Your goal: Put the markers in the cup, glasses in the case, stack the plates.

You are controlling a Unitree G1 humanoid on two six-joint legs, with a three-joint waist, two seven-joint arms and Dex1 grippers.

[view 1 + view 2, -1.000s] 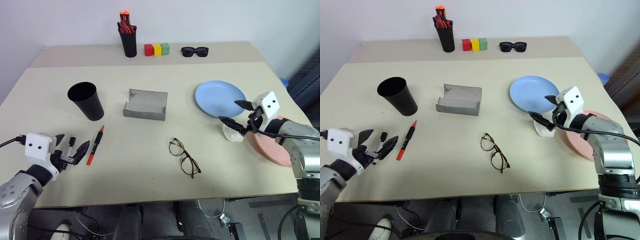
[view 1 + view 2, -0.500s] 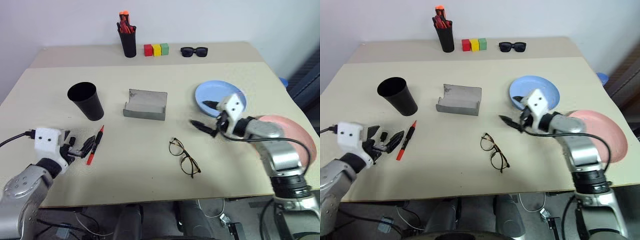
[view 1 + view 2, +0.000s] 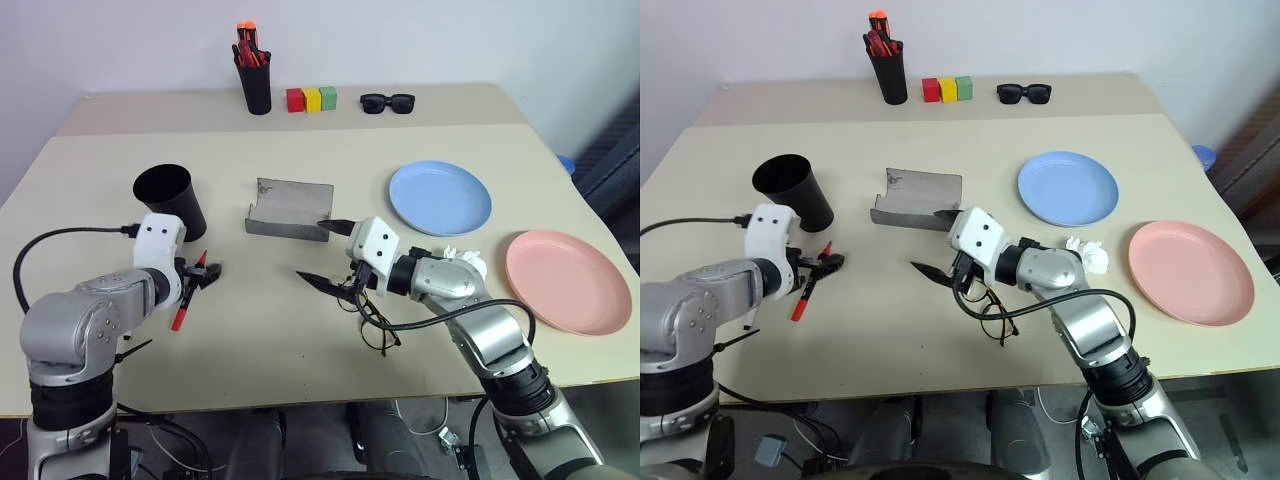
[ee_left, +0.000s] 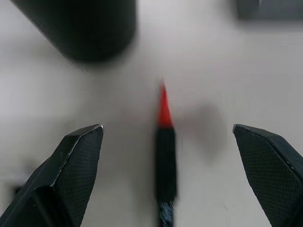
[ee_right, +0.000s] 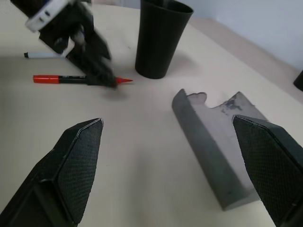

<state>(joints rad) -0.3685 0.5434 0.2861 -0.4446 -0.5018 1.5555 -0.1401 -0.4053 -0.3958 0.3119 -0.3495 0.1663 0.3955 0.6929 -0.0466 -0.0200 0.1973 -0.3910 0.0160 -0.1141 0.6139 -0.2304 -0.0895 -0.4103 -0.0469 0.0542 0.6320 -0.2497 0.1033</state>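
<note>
Fingers [image 4: 78, 156] of our left gripper [image 3: 196, 275] spread wide astride the red marker [image 4: 164, 142], lower left, its long axis pointing toward the cup [image 3: 170, 201]; right gripper [image 3: 320, 253] open too

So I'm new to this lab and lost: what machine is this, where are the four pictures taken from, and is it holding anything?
It is a two-armed humanoid robot at a table. Two pictures come from cameras in its head, looking down; the other two from a camera on each wrist. The left gripper hangs with open jaws over the red marker, beside the black cup. The right gripper hangs open above the glasses, near the grey case. Neither holds anything. A blue plate and a pink plate lie apart. At the far edge stand a pen pot, coloured blocks and sunglasses.
</note>
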